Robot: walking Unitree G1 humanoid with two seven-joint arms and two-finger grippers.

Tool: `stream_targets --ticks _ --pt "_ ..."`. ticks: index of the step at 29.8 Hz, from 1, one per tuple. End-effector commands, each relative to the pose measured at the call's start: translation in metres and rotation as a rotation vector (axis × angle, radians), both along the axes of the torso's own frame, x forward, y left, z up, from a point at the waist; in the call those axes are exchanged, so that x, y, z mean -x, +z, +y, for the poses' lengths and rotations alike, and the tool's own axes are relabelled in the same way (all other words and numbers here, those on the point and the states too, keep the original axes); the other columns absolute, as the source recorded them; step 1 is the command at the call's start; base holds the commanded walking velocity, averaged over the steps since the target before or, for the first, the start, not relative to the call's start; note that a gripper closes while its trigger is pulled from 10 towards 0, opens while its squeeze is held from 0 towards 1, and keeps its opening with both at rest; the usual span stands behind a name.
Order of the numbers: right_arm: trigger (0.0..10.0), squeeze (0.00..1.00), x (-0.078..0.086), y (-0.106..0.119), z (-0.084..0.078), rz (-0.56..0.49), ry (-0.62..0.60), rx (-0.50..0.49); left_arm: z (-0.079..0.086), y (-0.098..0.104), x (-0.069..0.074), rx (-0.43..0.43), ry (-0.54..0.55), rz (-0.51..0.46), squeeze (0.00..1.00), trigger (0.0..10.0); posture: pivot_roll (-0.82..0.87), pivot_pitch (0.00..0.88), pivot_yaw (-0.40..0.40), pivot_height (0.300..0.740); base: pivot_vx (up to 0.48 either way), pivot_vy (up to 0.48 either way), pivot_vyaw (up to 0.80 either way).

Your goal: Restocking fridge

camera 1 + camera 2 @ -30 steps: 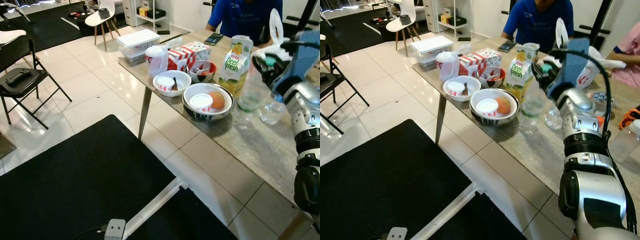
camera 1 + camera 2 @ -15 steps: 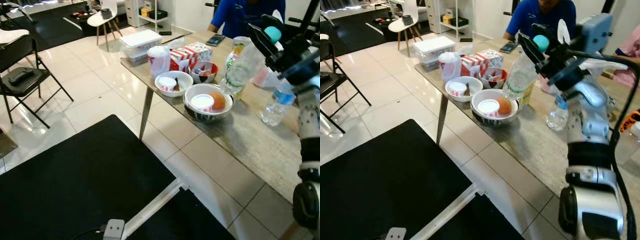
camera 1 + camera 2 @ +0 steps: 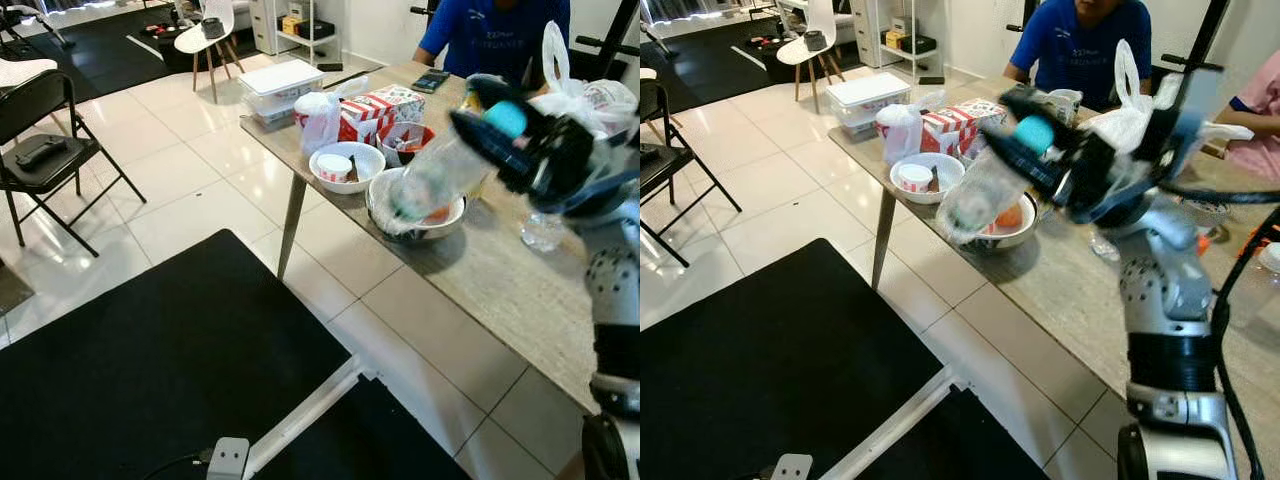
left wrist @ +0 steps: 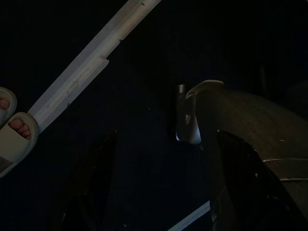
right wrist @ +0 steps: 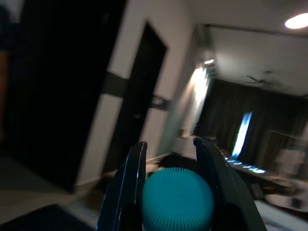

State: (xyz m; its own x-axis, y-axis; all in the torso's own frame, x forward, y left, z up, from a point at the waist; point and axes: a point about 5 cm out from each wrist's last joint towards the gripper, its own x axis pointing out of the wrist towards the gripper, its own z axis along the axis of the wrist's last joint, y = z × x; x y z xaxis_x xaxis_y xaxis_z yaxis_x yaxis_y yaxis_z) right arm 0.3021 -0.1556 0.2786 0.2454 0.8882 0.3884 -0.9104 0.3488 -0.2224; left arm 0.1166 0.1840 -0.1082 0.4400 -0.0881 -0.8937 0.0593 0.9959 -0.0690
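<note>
My two head eyes look forward and down from standing height, across a black mat and pale tiles to the worktop on my right. Both eyes share that scene: the worktop's near corner, the bowls, a person in a blue shirt at the far end; the right eye sits a little further right and takes in more of my right arm. My left wrist camera points straight down, close above the dark mat, with a sandalled foot at its edge. My right wrist camera looks along my right claw, very near a teal bottle cap, facing a dim room beyond.
</note>
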Motion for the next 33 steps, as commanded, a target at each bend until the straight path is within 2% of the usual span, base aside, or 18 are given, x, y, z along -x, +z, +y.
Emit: stream_targets --ticks 1,3,4,6,9,11,16,17,25,26,29,30,31,33 --pt "0.0 0.0 0.01 -0.007 0.014 0.019 0.094 0.047 -0.002 -0.002 0.005 0.014 0.012 0.023 0.0 10.0 0.0 0.006 0.018 0.74 0.0 0.0 0.0" --pt "0.0 0.0 0.01 -0.007 0.014 0.019 0.094 0.047 -0.002 -0.002 0.005 0.014 0.012 0.023 0.0 10.0 0.0 0.006 0.018 0.74 0.0 0.0 0.0" --pt "0.0 0.0 0.011 -0.021 0.024 0.065 0.112 0.101 -0.003 -0.002 0.006 0.017 0.013 0.024 0.0 10.0 0.0 0.009 0.015 0.74 0.0 0.0 0.0" --pt "0.0 0.0 0.016 -0.034 0.033 0.107 0.161 0.154 -0.003 -0.002 0.007 0.018 0.013 0.026 0.0 10.0 0.0 0.004 0.014 0.74 0.0 0.0 0.0" --pt "0.0 0.0 0.018 -0.038 0.036 0.121 0.18 0.167 -0.003 -0.003 0.007 0.018 0.013 0.027 0.0 10.0 0.0 0.004 0.014 0.74 0.0 0.0 0.0" --pt "0.0 0.0 0.023 -0.063 0.048 0.2 0.233 0.223 -0.003 -0.003 0.008 0.019 0.019 0.03 0.0 10.0 0.01 0.01 0.015 0.74 0.0 0.0 0.0" --pt "0.0 0.0 0.028 -0.085 0.056 0.263 0.245 0.294 -0.003 -0.003 0.01 0.019 0.02 0.033 0.0 10.0 0.01 0.009 0.015 0.74 0.0 0.0 0.0" --pt "0.0 0.0 0.031 -0.107 0.062 0.31 0.233 0.367 -0.003 -0.003 0.01 0.019 0.02 0.033 0.0 10.0 0.01 0.003 0.015 0.74 0.0 0.0 0.0" --pt "0.0 0.0 0.033 -0.159 0.067 0.403 0.164 0.535 -0.004 -0.002 0.006 0.023 0.019 0.026 0.0 10.0 0.0 0.0 0.013 0.74 0.0 0.0 0.0" --pt "0.0 0.0 0.033 -0.159 0.067 0.403 0.164 0.535 -0.004 -0.002 0.006 0.023 0.019 0.026 0.0 10.0 0.0 0.0 0.013 0.74 0.0 0.0 0.0" --pt "0.0 0.0 0.034 -0.179 0.069 0.441 0.13 0.58 -0.003 -0.003 0.007 0.023 0.018 0.027 0.0 10.0 0.0 0.0 0.013 0.74 0.0 0.0 0.0" --pt "0.0 0.0 0.034 -0.179 0.069 0.441 0.13 0.58 -0.003 -0.003 0.007 0.023 0.018 0.027 0.0 10.0 0.0 0.0 0.013 0.74 0.0 0.0 0.0" --pt "0.0 0.0 0.035 -0.192 0.07 0.461 0.101 0.616 -0.003 -0.003 0.008 0.022 0.017 0.028 0.0 10.0 0.0 0.0 0.013 0.74 0.0 0.0 0.0" --pt "0.0 0.0 0.035 -0.197 0.07 0.469 0.093 0.627 -0.002 -0.003 0.008 0.021 0.016 0.029 0.0 10.0 0.0 0.0 0.013 0.74 0.0 0.0 0.0"
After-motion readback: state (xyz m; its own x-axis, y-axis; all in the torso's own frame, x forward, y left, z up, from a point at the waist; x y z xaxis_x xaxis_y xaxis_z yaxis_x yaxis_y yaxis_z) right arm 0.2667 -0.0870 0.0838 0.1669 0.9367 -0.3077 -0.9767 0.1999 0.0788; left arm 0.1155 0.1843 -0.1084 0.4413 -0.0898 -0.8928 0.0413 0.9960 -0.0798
